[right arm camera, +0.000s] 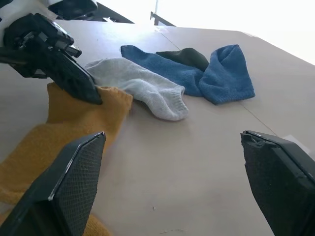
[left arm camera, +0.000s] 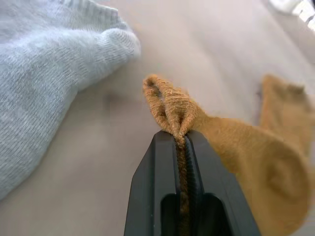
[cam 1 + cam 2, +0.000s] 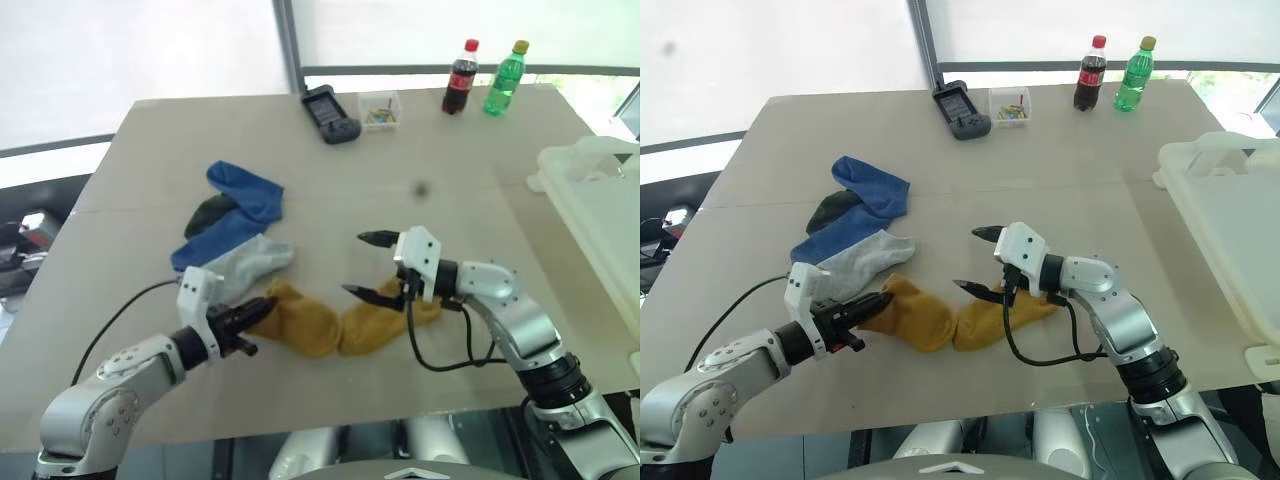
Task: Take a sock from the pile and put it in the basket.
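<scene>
mustard sock (image 3: 300,322) pinched in left gripper (image 3: 262,311)

No text, brand or number can be read anywhere; the labels on the red-capped cola bottle (image 3: 460,78) and the green bottle (image 3: 505,78) are too small to make out.

Bare table (image 3: 330,190) lies open between the pile (image 3: 235,225) and the basket (image 3: 600,215) at the right edge. The right gripper (image 3: 366,266), jaws wide, hovers over the mustard sock (image 3: 300,320), blocking that side.
</scene>
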